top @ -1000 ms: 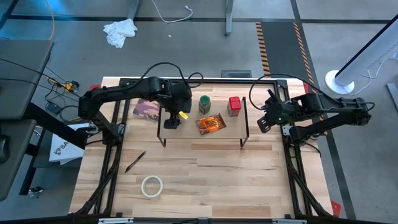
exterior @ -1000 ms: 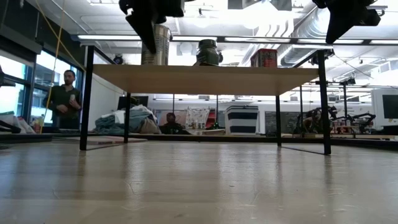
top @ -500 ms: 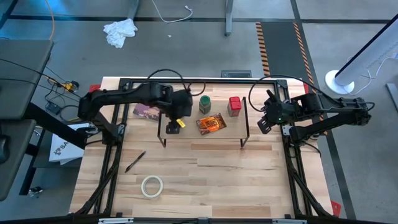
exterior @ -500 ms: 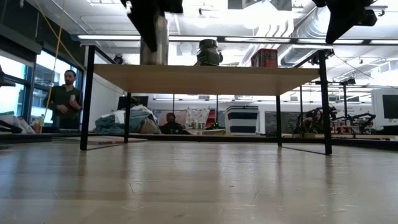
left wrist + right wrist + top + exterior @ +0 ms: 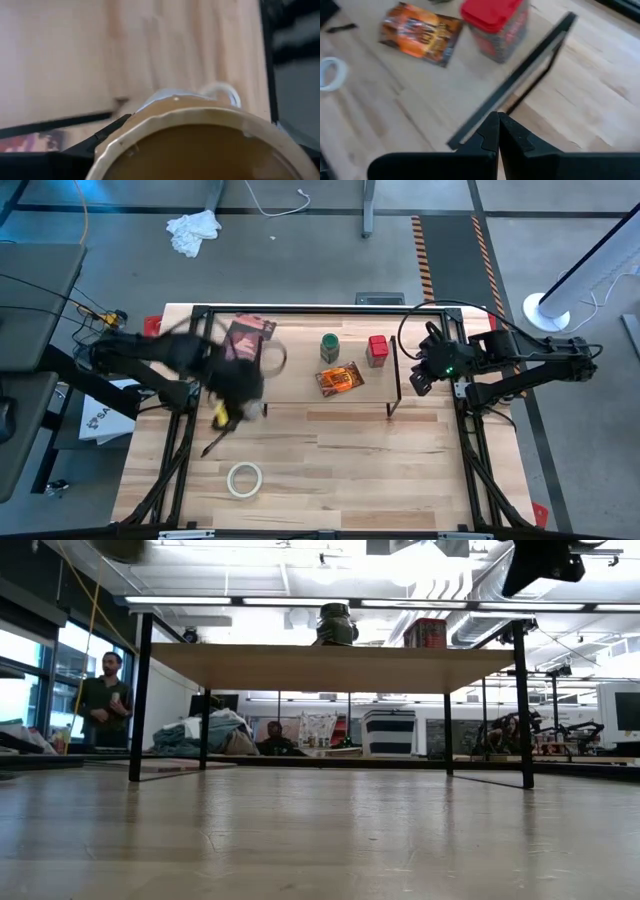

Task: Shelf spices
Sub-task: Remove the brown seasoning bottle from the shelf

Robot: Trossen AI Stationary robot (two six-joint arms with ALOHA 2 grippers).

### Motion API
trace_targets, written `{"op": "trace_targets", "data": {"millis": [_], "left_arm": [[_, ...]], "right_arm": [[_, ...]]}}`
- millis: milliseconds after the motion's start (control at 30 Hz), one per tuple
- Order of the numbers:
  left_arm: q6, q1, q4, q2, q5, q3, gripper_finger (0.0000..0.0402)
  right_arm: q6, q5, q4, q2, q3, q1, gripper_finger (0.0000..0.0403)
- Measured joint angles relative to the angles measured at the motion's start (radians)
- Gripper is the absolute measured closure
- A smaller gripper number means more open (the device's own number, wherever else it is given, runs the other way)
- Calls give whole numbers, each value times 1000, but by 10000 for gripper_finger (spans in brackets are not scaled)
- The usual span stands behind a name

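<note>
While the right gripper (image 5: 498,131) waits shut beside the shelf (image 5: 300,385), the left gripper (image 5: 232,408) clamps the tan jar (image 5: 200,142). It's off the shelf's left end.

It was a robotics lab or workshop. Bare ducts (image 5: 500,580) and strip lights (image 5: 300,602) ran overhead, a person (image 5: 103,700) stood by the big windows (image 5: 30,680), and more robot arms (image 5: 540,730) sat on benches behind. Hazard tape (image 5: 428,255) striped the concrete floor.

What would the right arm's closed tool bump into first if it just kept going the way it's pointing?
Probably the shelf: its dark end frame lies right ahead of the right tool, before the red tin. Depth is unclear.
</note>
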Motion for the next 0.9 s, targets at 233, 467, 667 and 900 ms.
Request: {"op": "trace_targets", "data": {"millis": [233,467,667,900], "left_arm": [[-42,-233,172,-23,-49,-259,133],[-79,-291,570,-71,-142,-609,133],[-65,-282,750,-72,-143,-787,133],[-69,-282,768,-72,-152,-859,133]], "right_arm": [[29,-80,65,0,0,4,403],[116,-95,115,1,0,27,403],[116,-95,131,1,0,31,403],[116,-95,130,1,0,31,403]]}}
